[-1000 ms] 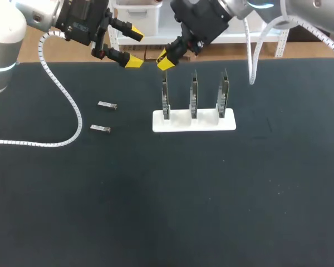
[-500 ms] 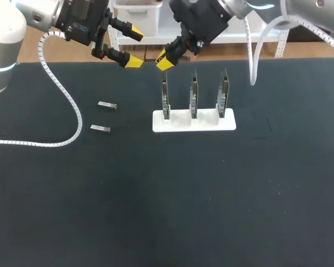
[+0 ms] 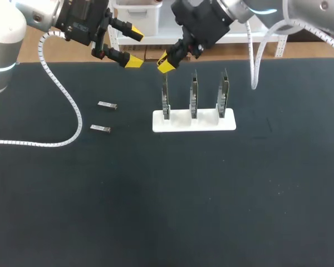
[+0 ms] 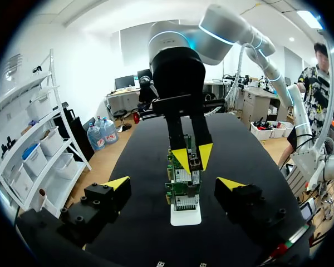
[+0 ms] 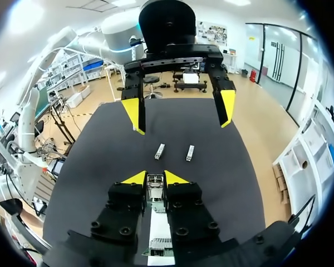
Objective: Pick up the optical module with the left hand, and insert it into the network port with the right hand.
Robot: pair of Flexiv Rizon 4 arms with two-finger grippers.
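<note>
My right claw [image 3: 166,64], in the head view's upper middle just above the leftmost circuit board [image 3: 165,100], pinches the optical module [image 5: 154,186], which I judge light, rigid, slick metal best held by its flat sides, while my left claw [image 3: 133,47] hangs spread.

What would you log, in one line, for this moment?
left gripper: open, empty | right gripper: shut on optical module, above leftmost board | two modules: loose on table
</note>
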